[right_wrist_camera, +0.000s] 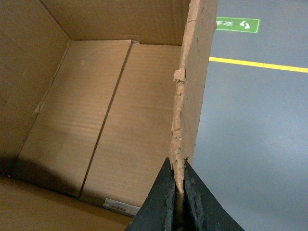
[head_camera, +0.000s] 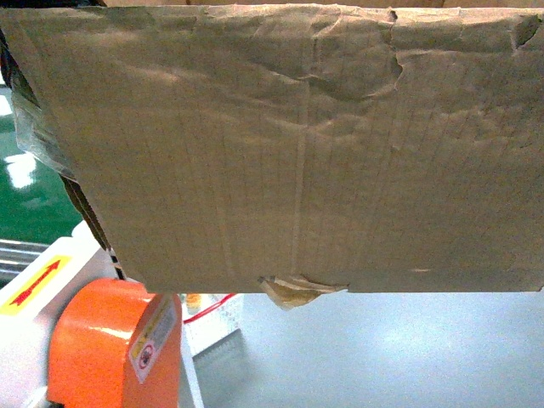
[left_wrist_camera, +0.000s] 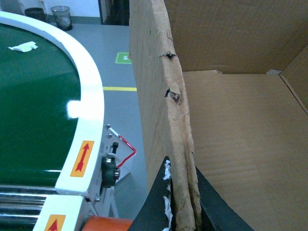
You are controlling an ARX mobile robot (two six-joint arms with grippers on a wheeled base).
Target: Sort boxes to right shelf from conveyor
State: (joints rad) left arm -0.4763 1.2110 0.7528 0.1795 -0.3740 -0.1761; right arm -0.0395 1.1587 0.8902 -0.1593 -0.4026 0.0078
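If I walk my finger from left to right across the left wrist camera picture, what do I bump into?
Green conveyor → its white rim → grey floor → the carton wall with the ragged top edge, pinched low down by the left gripper → the carton's inside.

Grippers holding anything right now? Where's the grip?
Both hold the carton: left gripper and right gripper each pinch a ragged top edge of opposite side walls.

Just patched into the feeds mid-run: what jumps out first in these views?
The brown carton fills nearly the whole head view, a plain side wall facing the camera, held up off the floor. Each wrist view shows a gripper pinching a ragged side wall: the left gripper on one wall, the right gripper on the opposite one, with the carton's inside empty. The green conveyor with its white rim curves away at the left.
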